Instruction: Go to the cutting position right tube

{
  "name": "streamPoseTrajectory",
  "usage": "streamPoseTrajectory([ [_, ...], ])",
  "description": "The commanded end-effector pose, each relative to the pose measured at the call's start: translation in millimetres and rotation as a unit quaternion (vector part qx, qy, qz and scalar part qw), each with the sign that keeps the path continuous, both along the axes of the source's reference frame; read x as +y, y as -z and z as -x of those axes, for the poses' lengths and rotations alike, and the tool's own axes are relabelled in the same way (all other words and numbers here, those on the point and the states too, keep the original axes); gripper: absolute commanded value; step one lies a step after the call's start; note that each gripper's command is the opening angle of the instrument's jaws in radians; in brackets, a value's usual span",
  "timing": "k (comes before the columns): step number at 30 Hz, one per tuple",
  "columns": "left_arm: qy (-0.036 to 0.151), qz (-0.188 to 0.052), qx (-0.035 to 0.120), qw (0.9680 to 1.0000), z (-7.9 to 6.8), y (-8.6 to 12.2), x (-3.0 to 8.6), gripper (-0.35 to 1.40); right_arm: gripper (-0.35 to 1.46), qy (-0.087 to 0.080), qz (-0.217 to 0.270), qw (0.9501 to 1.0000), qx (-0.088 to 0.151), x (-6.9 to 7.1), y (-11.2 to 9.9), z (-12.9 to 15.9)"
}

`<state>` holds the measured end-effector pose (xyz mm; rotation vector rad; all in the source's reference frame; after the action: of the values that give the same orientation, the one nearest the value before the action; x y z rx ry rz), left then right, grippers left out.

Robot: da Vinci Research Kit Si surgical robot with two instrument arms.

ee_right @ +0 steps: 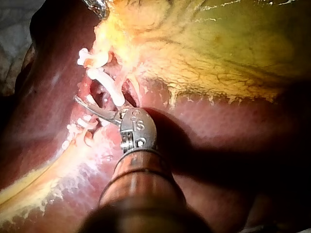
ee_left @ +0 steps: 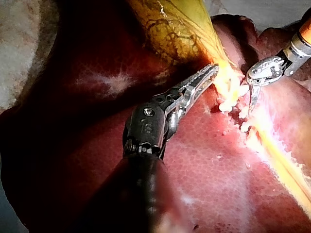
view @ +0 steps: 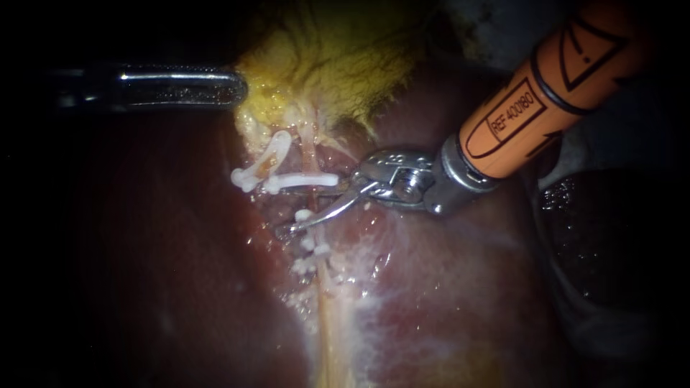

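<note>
My right instrument (view: pixel 313 208) comes in on an orange shaft. Its two thin blades stand open at the right tube (view: pixel 310 154), a pale strand running down from the gallbladder (view: pixel 338 57). The long lower blade (view: pixel 316 215) crosses the tube just under a white clip (view: pixel 302 179); more white clips (view: pixel 310 248) sit below it. A slanted clip (view: pixel 262 162) holds the left tube. In the right wrist view one blade (ee_right: pixel 95 109) lies across the clipped strands. My left instrument (ee_left: pixel 210 73) is shut on the yellow gallbladder (ee_left: pixel 180 29) edge, holding it taut.
Dark red liver (view: pixel 445 302) surrounds the tubes, with a pale yellow-white streak (view: pixel 338 316) running down from the clips. A dark rounded mass (view: pixel 604 244) lies at the right edge. The left instrument's shaft (view: pixel 180 86) stays well above the clips.
</note>
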<state>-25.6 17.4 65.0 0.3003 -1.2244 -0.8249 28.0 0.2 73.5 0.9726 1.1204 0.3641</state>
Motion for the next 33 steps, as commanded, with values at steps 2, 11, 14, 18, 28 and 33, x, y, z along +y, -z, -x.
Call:
streamPoseTrajectory([
  [2, 0.000, 0.000, 0.000, 1.0000, 0.0, 0.0, 0.0, -0.35, 1.28, 0.003, -0.005, 1.0000, 0.002, -0.2, -0.2, -0.2],
  [11, 0.001, 0.000, 0.000, 1.0000, 0.1, 0.0, 0.0, -0.35, 1.24, 0.013, -0.029, 0.9991, 0.028, -0.7, -0.7, -1.1],
  [14, 0.001, 0.000, 0.000, 1.0000, 0.2, -0.1, -0.1, -0.35, 1.19, 0.016, -0.034, 0.9982, 0.046, -0.7, -0.7, -1.4],
  [18, 0.001, 0.000, 0.000, 1.0000, 0.2, -0.1, -0.1, -0.35, 1.13, 0.015, -0.045, 0.9961, 0.074, -0.8, -0.3, -1.6],
  [28, 0.001, 0.000, 0.000, 1.0000, 0.1, -0.1, -0.1, -0.35, 1.06, 0.018, -0.051, 0.9910, 0.123, -0.4, 2.8, -1.9],
  [33, 0.000, 0.000, 0.000, 1.0000, 0.1, -0.1, -0.1, -0.35, 1.06, 0.014, -0.054, 0.9895, 0.134, 0.0, 4.5, -1.9],
])
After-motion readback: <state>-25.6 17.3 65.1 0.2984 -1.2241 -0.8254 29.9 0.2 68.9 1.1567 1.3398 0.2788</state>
